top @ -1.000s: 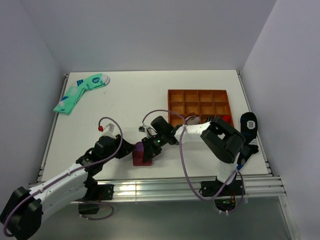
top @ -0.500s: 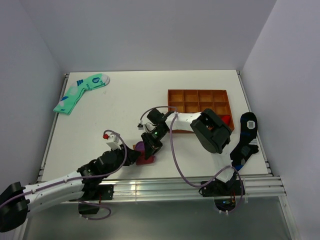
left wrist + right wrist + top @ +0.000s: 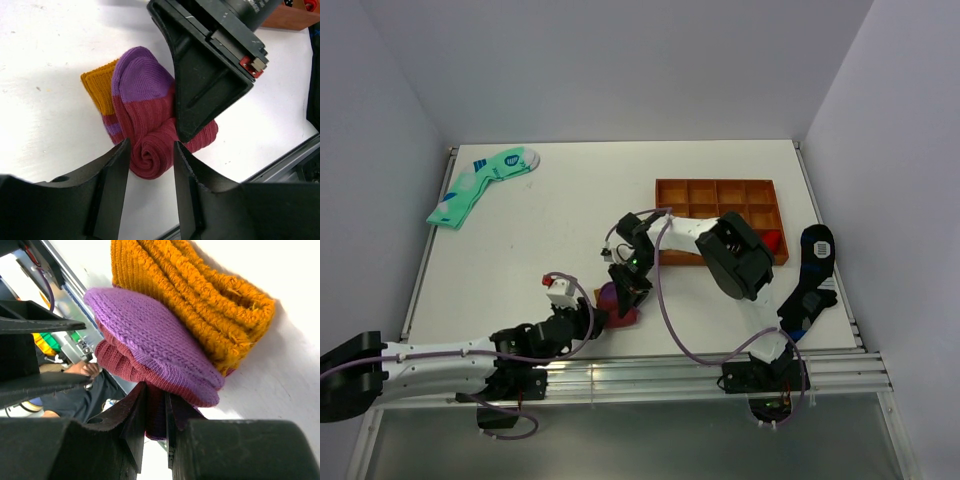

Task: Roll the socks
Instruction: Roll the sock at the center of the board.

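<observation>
Socks (image 3: 150,130) lay rolled on the table (image 3: 45,60), directly ahead of the left hand (image 3: 150,150), the coil's long axis pointing back at it. That hand's fingers stood half apart astride the spiral end; whether they pressed it, I could not tell. The right hand (image 3: 156,396), just beyond, pinched a fold nearly shut. Soft ribbed knit: maroon body, purple toe, mustard cuff.

White table (image 3: 570,220): fills the centre of the top view.
Mint-green sock pair (image 3: 480,185): upper left, lying flat near the table's left edge.
Orange compartment tray (image 3: 717,183): right of centre. A red item (image 3: 773,240) sits in its lower-right compartment.
Black sock with blue patches (image 3: 817,250): far right, just beside the tray.
</observation>
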`<action>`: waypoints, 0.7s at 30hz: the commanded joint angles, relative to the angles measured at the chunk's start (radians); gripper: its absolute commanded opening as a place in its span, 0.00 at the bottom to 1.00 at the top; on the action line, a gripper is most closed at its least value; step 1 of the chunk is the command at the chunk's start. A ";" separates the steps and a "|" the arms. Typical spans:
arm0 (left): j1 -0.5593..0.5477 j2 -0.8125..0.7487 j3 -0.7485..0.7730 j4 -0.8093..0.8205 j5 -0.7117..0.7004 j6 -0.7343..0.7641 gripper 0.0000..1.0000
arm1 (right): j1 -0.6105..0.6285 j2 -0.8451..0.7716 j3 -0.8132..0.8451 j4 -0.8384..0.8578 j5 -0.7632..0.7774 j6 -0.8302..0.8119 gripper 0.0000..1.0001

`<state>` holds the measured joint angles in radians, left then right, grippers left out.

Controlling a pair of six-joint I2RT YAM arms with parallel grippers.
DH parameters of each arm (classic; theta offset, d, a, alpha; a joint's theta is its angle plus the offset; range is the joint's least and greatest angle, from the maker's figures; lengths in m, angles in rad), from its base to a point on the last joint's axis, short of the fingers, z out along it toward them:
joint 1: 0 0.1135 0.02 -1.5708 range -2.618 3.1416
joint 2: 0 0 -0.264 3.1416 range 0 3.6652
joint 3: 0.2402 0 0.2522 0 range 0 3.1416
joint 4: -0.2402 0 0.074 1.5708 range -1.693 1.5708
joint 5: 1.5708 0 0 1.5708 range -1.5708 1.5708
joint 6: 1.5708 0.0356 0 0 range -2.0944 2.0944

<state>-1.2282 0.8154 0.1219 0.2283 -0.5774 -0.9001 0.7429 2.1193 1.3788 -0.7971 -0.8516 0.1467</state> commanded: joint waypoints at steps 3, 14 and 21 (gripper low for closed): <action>-0.056 0.027 0.051 0.065 -0.087 0.064 0.49 | -0.013 0.031 0.017 -0.066 0.134 -0.052 0.05; -0.136 0.185 0.128 0.095 -0.162 0.135 0.48 | -0.011 0.082 0.130 -0.180 0.175 -0.078 0.05; -0.142 0.195 0.136 0.118 -0.159 0.176 0.49 | -0.016 0.102 0.144 -0.194 0.191 -0.076 0.04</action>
<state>-1.3632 1.0119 0.2161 0.2962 -0.7101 -0.7696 0.7387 2.1834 1.5078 -0.9836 -0.7765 0.0982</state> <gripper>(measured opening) 0.483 0.236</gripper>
